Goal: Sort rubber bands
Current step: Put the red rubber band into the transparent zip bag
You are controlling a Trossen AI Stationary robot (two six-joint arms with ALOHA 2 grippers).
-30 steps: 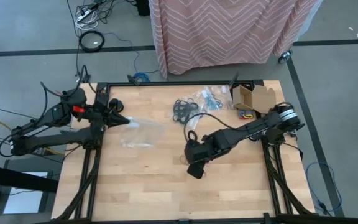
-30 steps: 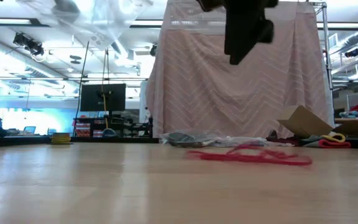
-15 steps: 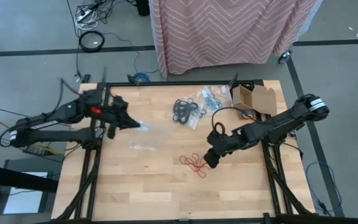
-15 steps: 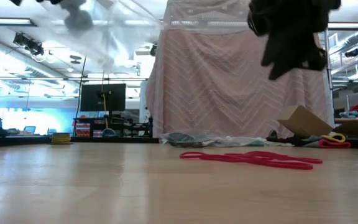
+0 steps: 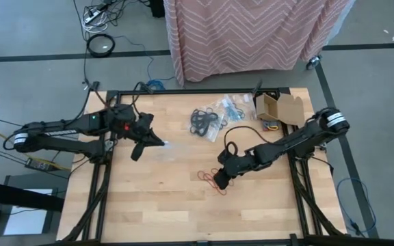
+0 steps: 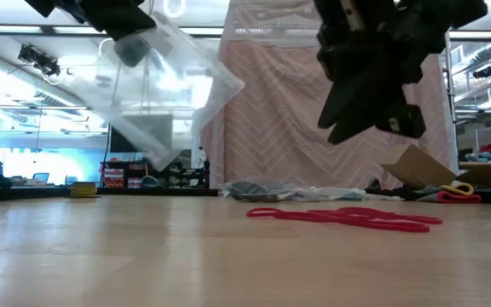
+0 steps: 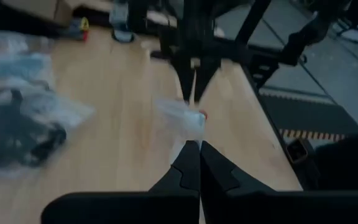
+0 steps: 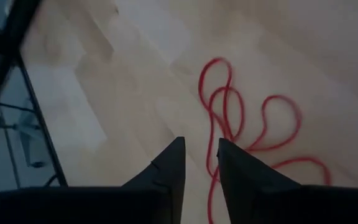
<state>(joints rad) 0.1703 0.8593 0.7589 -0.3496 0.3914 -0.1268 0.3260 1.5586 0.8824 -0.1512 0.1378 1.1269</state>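
From above, the left arm reaches in from the tabletop's (image 5: 149, 205) left edge, stretched low toward the middle, its left gripper (image 5: 157, 142) clenched on a corner of a clear plastic bag (image 5: 173, 147) that trails off its tip. The right arm comes from the right edge, folded at the elbow and angled down toward the centre; the right gripper (image 5: 219, 181) hangs right over the red rubber bands (image 5: 209, 179), which lie loose on the bare wood a little toward the near edge from the middle. A cluster of black rubber bands (image 5: 206, 121) lies near the far edge, with more bagged bands (image 5: 232, 106) beside it and a cardboard box (image 5: 279, 108) at the far right corner.

At table height, the left gripper holds the clear plastic bag (image 6: 156, 85) high in the air, the bag drooping below it. The right gripper (image 6: 373, 85) hangs tilted above the red rubber bands (image 6: 343, 217), clear of them; the bands rest flat on the wood.

In the left wrist view, the left fingers (image 7: 185, 171) are pressed together, pinching the crumpled clear plastic bag (image 7: 182, 117); the black rubber bands (image 7: 17, 127) lie well apart to one side.

In the right wrist view, the right fingers (image 8: 166, 165) stand slightly apart with nothing between them. The red rubber bands (image 8: 241, 124) lie as tangled loops on the wood just ahead of the tips, one strand running close by one finger.
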